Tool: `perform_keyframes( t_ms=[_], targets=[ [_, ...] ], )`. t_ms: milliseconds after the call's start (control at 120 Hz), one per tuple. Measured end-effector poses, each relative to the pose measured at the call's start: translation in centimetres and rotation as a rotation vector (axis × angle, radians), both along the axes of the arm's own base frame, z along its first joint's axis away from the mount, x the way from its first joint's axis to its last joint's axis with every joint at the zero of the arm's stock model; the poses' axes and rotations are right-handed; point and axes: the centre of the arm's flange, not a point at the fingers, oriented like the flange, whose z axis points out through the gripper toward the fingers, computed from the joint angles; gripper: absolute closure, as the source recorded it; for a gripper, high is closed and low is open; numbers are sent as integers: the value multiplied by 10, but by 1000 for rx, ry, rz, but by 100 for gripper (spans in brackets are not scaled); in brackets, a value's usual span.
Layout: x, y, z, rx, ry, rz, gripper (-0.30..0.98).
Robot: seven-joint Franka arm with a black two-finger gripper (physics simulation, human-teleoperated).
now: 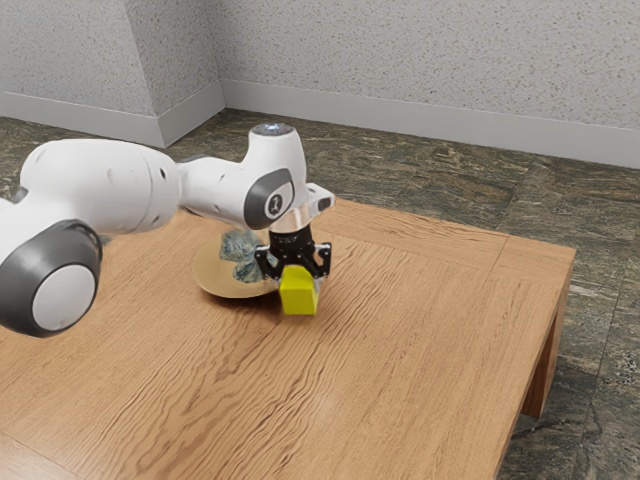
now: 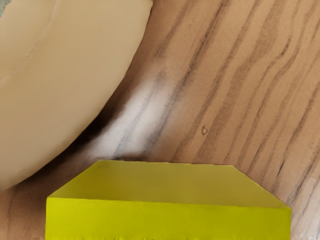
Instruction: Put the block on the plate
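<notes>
Closest in the exterior view is the arm's round elbow joint (image 1: 63, 297), a white cap set in dark grey, at the exterior view's left. From there the white arm (image 1: 120, 185) reaches toward the exterior view's right and bends down to the black gripper (image 1: 292, 252), which points down at the yellow block (image 1: 298, 293). Whether the gripper stands open or has hold of the block, I cannot tell. The block is directly beneath the gripper, just beside the tan plate (image 1: 212, 285), with no part of it seen resting on the plate; whether it touches the wooden table (image 1: 410, 360) cannot be made out. A crumpled, bluish-grey thing (image 1: 239, 245) lies on the plate. Behind the table are a dark, veined floor (image 1: 590, 210) and a speckled pale wall (image 1: 420, 50). In the wrist view the block is nearest, large and close under the hand, with one sloping side in sight. The plate's curved rim passes near the block, and between and beyond them run the table's dark grain and a blurred whitish gleam (image 2: 140, 117).
</notes>
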Motion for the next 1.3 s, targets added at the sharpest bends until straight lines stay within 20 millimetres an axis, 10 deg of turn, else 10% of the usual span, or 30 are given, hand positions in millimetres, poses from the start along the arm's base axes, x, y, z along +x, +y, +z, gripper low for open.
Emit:
perform_keyframes(
  t_ms=[267,433,600,1025,1300],
  targets=[
    [-8,47,93,83,-68,17,31],
    [-10,127,91,120,-35,99,30],
    [20,163,66,116,-36,100,30],
    [37,162,24,49,-47,33,15],
    [6,134,84,24,-63,-23,4]
  ],
)
